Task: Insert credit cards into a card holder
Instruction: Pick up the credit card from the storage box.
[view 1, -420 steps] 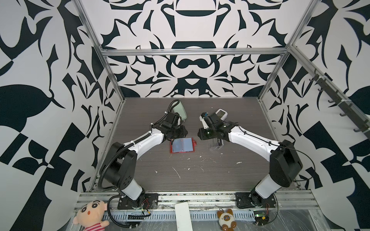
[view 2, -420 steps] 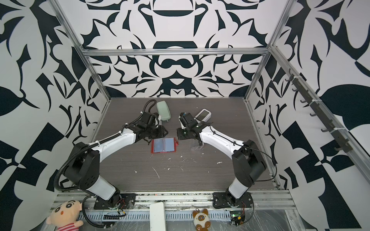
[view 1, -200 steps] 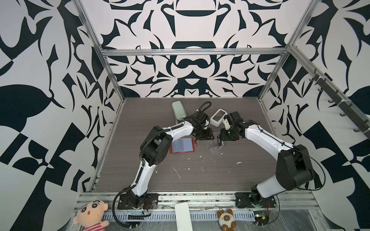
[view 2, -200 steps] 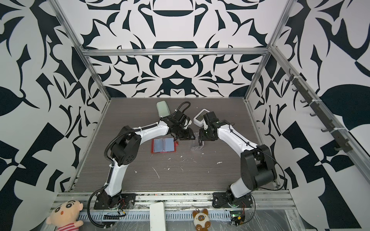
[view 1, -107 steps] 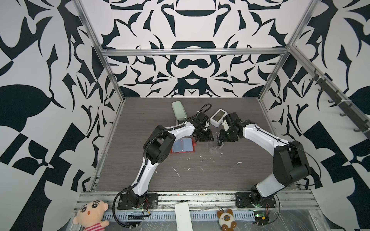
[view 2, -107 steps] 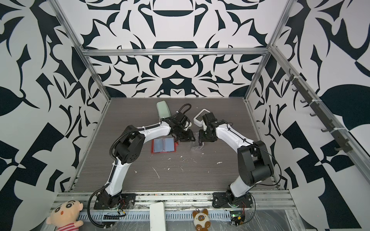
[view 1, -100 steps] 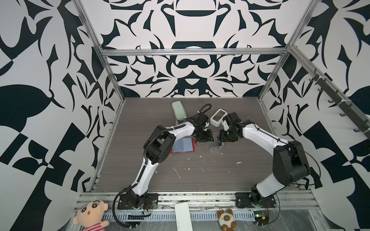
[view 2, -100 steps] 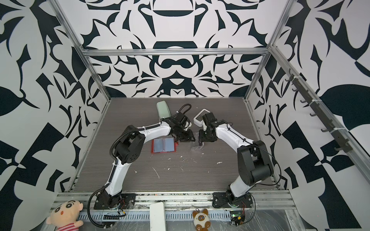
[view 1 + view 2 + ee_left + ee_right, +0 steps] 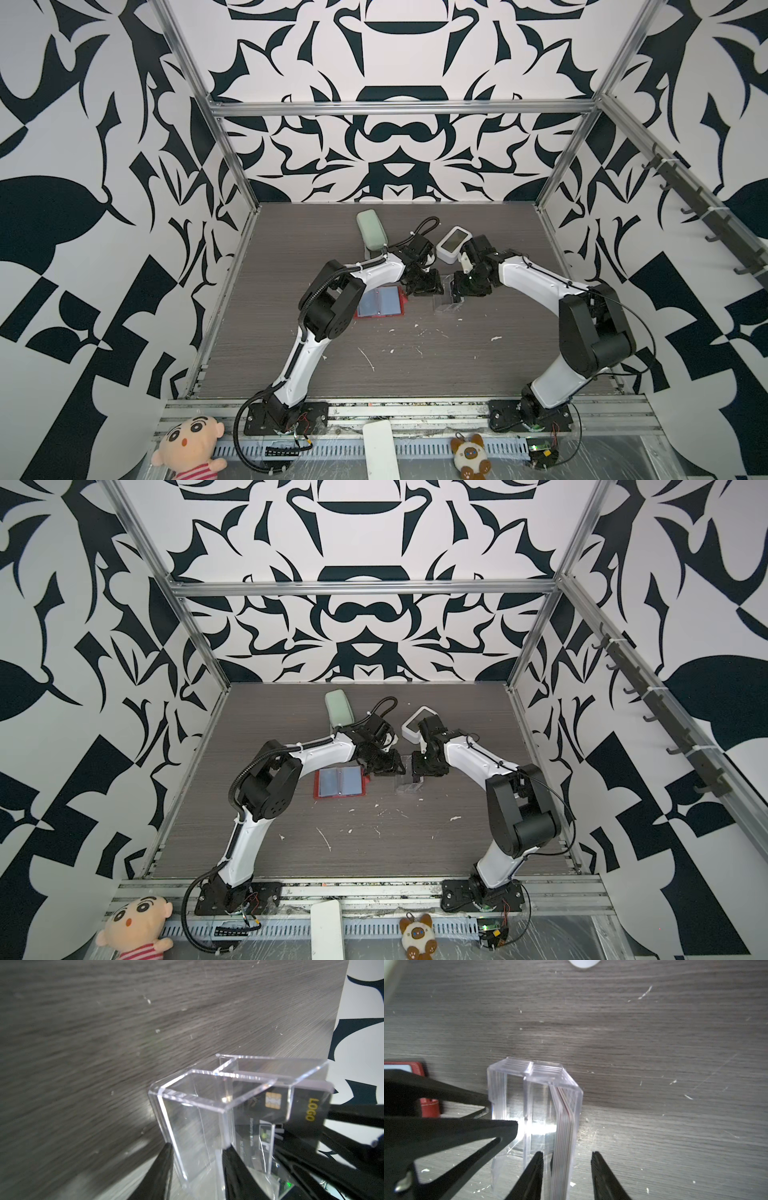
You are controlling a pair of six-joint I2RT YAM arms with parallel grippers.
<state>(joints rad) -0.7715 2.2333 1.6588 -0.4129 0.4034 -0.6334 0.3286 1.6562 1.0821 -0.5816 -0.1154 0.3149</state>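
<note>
1. The left gripper (image 9: pixel 197 1147) is at the clear acrylic stand (image 9: pixel 446 300). Two seconds back it sat up at 11 o'clock of the card holder (image 9: pixel 380 302); a second ago it swung across, and it has barely budged since.
2. Its fingers (image 9: pixel 162 1167) press on both sides of the stand's empty compartment, coming in from the stand's 9 o'clock. That's a grip on the stand.
3. The right gripper (image 9: pixel 566 1152) has shifted too. Two seconds ago it hung at the stand's 12 o'clock; now it works from about 2 o'clock.
4. Its fingers (image 9: pixel 533 1174) stand apart, straddling the credit cards (image 9: pixel 563 1126). There's daylight between the outer finger and the stack, so nothing is pinched.
5. The cards stand upright as a stack in the stand's other compartment. The left wrist view shows a black card (image 9: pixel 299 1103) with a chip and gold "LOGO".
6. The card holder lies open, clear sleeves up, near the middle of the table (image 9: pixel 457 353), at 9 o'clock of the stand. It's in the same spot throughout. In a top view the left arm's elbow now cuts across its 9 o'clock edge, which was uncovered two seconds ago.
7. The mint-green case (image 9: pixel 371 230) sits at 12 o'clock of the holder and the white device (image 9: pixel 453 243) at 12 o'clock of the stand, both unmoved.
</note>
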